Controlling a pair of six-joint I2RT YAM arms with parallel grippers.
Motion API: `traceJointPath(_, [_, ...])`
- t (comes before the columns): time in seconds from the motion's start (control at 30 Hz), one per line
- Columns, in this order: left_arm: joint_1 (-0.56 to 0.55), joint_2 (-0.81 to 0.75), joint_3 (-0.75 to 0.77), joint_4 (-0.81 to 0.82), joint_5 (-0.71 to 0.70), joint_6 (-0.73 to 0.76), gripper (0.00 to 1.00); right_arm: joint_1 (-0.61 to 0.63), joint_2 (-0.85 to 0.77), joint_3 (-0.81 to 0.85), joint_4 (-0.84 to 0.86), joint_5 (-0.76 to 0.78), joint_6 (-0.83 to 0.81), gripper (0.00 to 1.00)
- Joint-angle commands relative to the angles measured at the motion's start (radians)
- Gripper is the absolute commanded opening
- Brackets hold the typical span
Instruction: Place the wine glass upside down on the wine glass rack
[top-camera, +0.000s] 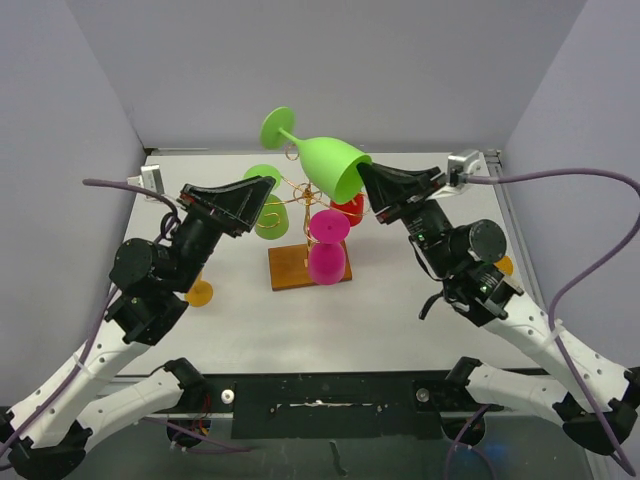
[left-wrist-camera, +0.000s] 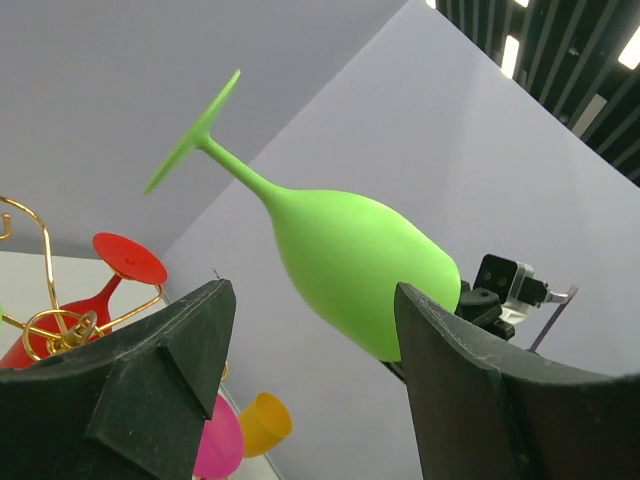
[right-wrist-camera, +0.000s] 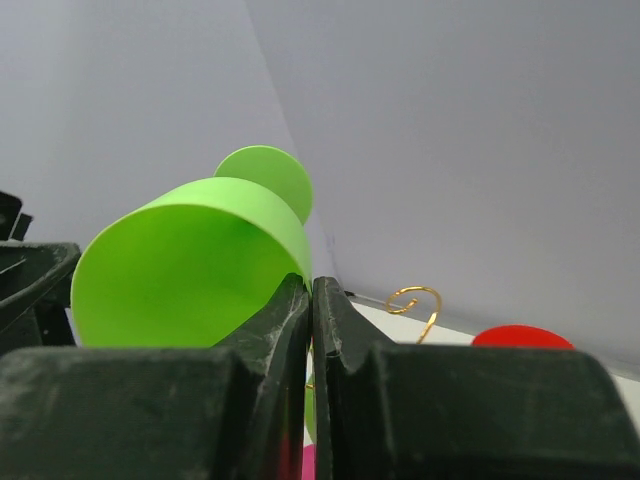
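Wine glass: the green wine glass (top-camera: 330, 165) is in the upper middle of the overhead view. It hangs tilted above the rack (top-camera: 290, 270), its foot toward the upper left.
Right fingers: your right fingers (right-wrist-camera: 275, 330) are pinched together on the bowl's rim.
Left fingers: your left fingers (left-wrist-camera: 185, 345) stand apart and empty, left of the rack.
Crowding: a pink glass (top-camera: 328, 245) and a red glass (top-camera: 350, 210) already hang there.
Your move: tip the mouth fully down, then slide the stem into a free gold curl.
Care: the rim pinch looks thin, so go slowly and steady the bowl with the left.
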Motion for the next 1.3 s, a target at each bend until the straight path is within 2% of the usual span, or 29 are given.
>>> traceJointPath(0.0, [0.006,0.032,0.049,0.120,-0.047,-0.110,0.63,0.015,0.058,-0.015,0.310,-0.155,-0.005,0.00])
traceJointPath(0.17, [0.006,0.052,0.020,0.241,-0.147,-0.098,0.58,0.023,0.093,-0.038,0.393,-0.224,0.020,0.00])
traceJointPath(0.4, [0.006,0.076,-0.008,0.296,-0.235,-0.145,0.53,0.026,0.092,-0.058,0.428,-0.294,0.058,0.00])
traceJointPath(0.57, [0.006,0.102,0.000,0.364,-0.217,-0.156,0.51,0.025,0.106,-0.059,0.432,-0.322,0.072,0.00])
traceJointPath(0.7, [0.006,0.110,0.002,0.378,-0.204,-0.168,0.41,0.025,0.129,-0.050,0.425,-0.341,0.083,0.00])
traceJointPath(0.83, [0.006,0.110,-0.004,0.390,-0.202,-0.179,0.27,0.025,0.145,-0.051,0.431,-0.350,0.098,0.00])
traceJointPath(1.0, [0.006,0.112,-0.006,0.403,-0.197,-0.179,0.25,0.025,0.157,-0.053,0.434,-0.351,0.106,0.00])
traceJointPath(1.1, [0.006,0.114,-0.011,0.413,-0.197,-0.182,0.20,0.025,0.160,-0.053,0.430,-0.354,0.109,0.00])
traceJointPath(1.2, [0.006,0.110,-0.019,0.424,-0.195,-0.183,0.07,0.025,0.158,-0.053,0.421,-0.355,0.115,0.00])
traceJointPath(1.23, [0.006,0.108,-0.022,0.428,-0.196,-0.181,0.00,0.024,0.156,-0.053,0.415,-0.353,0.115,0.03])
traceJointPath(1.27, [0.006,0.104,-0.025,0.434,-0.196,-0.176,0.00,0.024,0.154,-0.052,0.407,-0.350,0.117,0.06])
